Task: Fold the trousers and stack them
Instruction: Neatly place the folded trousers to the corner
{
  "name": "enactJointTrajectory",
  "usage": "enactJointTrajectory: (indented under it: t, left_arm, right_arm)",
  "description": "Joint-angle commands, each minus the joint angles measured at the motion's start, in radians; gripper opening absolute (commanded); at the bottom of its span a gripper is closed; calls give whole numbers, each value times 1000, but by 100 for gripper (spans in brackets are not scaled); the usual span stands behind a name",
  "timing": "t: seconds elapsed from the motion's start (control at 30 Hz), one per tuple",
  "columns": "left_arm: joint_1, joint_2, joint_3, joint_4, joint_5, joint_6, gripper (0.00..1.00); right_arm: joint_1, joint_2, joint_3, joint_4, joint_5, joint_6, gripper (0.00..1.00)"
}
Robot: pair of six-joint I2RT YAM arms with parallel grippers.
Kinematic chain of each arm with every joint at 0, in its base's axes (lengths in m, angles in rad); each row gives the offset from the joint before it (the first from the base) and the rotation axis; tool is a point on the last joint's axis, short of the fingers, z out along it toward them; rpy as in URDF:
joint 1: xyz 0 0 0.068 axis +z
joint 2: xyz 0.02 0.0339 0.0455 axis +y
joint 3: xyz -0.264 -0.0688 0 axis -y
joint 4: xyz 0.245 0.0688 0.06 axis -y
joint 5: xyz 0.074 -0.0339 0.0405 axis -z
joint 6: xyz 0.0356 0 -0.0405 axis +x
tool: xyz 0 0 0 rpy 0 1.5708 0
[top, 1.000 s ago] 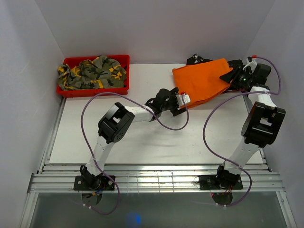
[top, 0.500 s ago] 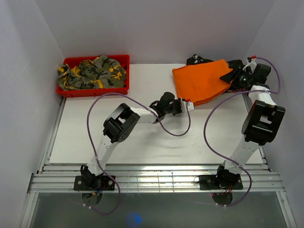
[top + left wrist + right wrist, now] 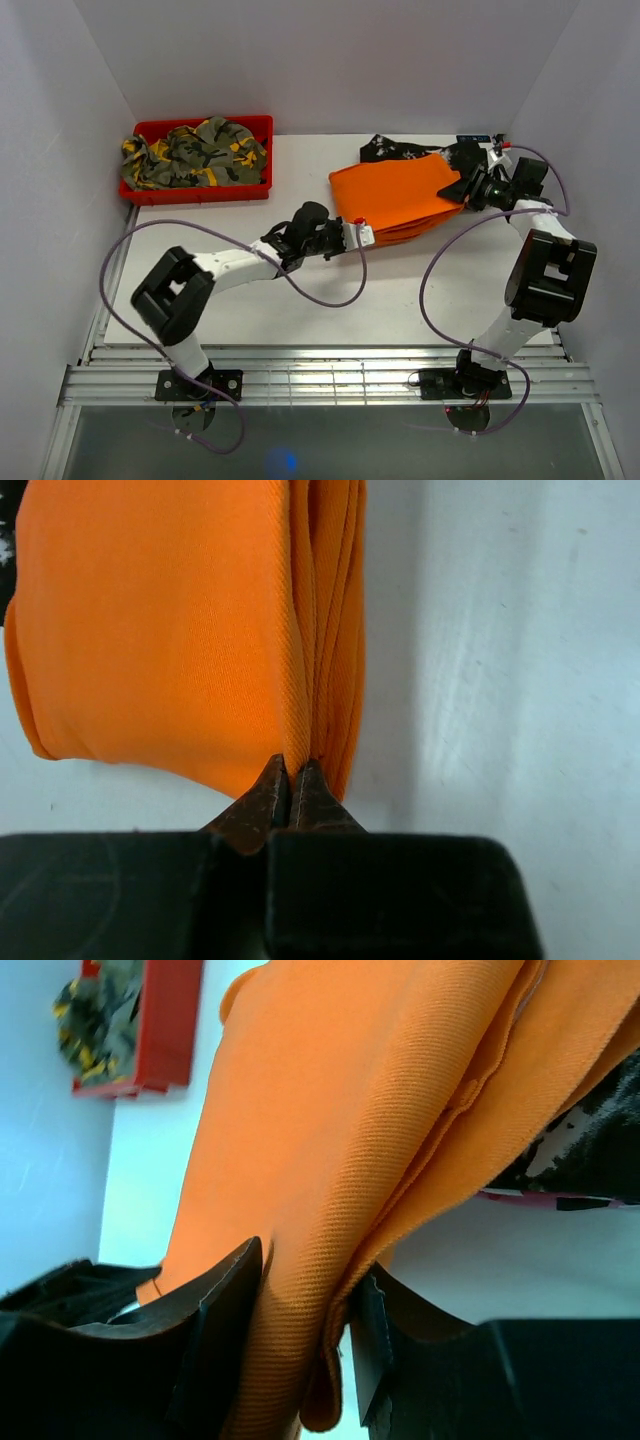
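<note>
The orange trousers lie folded in several layers at the back right of the white board, partly lifted between both grippers. My left gripper is shut on a thin layer at their near left edge; in the left wrist view its tips pinch the fabric fold. My right gripper holds their right end. In the right wrist view a thick bunch of orange cloth fills the gap between its jaws.
A black white-speckled garment lies behind and under the trousers' far edge. A red bin at the back left holds a camouflage garment. White walls close in on three sides. The left arm's purple cable loops over the board.
My left gripper went from open to shut on the trousers' near edge. Both grippers and the trousers then shifted left, and the left arm's elbow swung out to the left.
</note>
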Motion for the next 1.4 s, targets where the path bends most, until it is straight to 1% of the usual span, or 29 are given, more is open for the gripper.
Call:
enactJointTrajectory:
  t: [0.0, 0.03, 0.07, 0.1, 0.13, 0.17, 0.2, 0.23, 0.27, 0.33, 0.4, 0.43, 0.47, 0.5, 0.53, 0.57, 0.6, 0.63, 0.67, 0.73, 0.77, 0.8, 0.83, 0.87, 0.97, 1.03, 1.13, 1.23, 1.37]
  left_arm:
    - [16, -213, -100, -330, -17, -37, 0]
    - [16, -258, -118, -368, -18, -39, 0]
    - [14, -337, -152, -440, -11, -37, 0]
    - [16, -371, -169, -479, 1, -18, 0]
    - [16, -402, -183, -510, 0, -13, 2]
    - [17, -433, -216, -543, -1, -11, 26]
    - [17, -482, -236, -545, -6, -4, 41]
    - [19, -500, -253, -545, -11, 19, 52]
    - [19, -513, -266, -545, -6, 27, 60]
    - [19, -510, -273, -534, -1, 23, 64]
    - [22, -485, -231, -504, -5, -26, 69]
    - [38, -452, -205, -481, 0, -55, 69]
    - [55, -433, -173, -464, 21, -138, 69]
    - [77, -410, -131, -455, 40, -184, 70]
    - [113, -339, -21, -458, 60, -226, 70]
    - [127, -295, 45, -484, 78, -307, 70]
    - [140, -252, 108, -497, 101, -344, 70]
    - [157, -213, 212, -511, 115, -379, 70]
    - [163, -148, 249, -513, 123, -446, 71]
    - [187, -108, 289, -502, 162, -529, 71]
    - [204, -94, 303, -486, 187, -583, 73]
    - [226, -70, 306, -476, 228, -700, 76]
    - [262, -60, 308, -472, 233, -753, 78]
    - [281, -53, 300, -467, 244, -802, 82]
    - [345, -62, 254, -462, 276, -977, 83]
    - [370, -92, 179, -461, 308, -1078, 84]
    - [371, -140, 52, -421, 337, -1132, 84]
    - [376, -134, -40, -392, 316, -1191, 83]
    - [376, -94, -128, -252, 367, -1275, 80]
  right_arm:
    - [19, -143, -143, -3, -105, 6, 8]
    - [24, -163, -184, -1, -117, 11, 8]
    - [33, -204, -229, 0, -132, 19, 8]
    - [36, -222, -273, 3, -137, 19, 8]
    - [38, -236, -354, 15, -146, 22, 8]
    - [42, -253, -382, 40, -166, 28, 8]
    - [45, -259, -402, 43, -169, 23, 8]
    - [50, -262, -413, 45, -169, 17, 8]
    - [67, -267, -416, 46, -169, 10, 8]
    - [87, -267, -406, 46, -166, -15, 8]
    - [121, -256, -383, 89, -146, -29, 8]
    - [131, -250, -371, 88, -134, -39, 8]
    - [144, -232, -339, 74, -101, -53, 8]
    - [145, -220, -325, 60, -90, -67, 8]
    - [145, -210, -312, 27, -80, -105, 8]
    - [145, -200, -297, 1, -48, -137, 8]
    - [147, -195, -273, -15, -44, -165, 8]
    - [151, -193, -262, -36, -42, -209, 8]
    - [157, -193, -249, -49, -34, -230, 8]
    - [174, -206, -228, -75, -28, -277, 8]
    - [194, -224, -225, -82, -5, -309, 8]
    - [202, -233, -219, -96, 10, -354, 8]
    - [206, -241, -216, -110, 30, -375, 8]
    - [213, -261, -219, -130, 88, -406, 8]
    - [211, -276, -257, -135, 133, -421, 8]
    - [211, -272, -274, -148, 127, -412, 8]
    - [211, -247, -301, -135, 127, -379, 8]
    - [199, -226, -297, -98, 144, -372, 8]
    - [193, -172, -254, -95, 131, -376, 8]
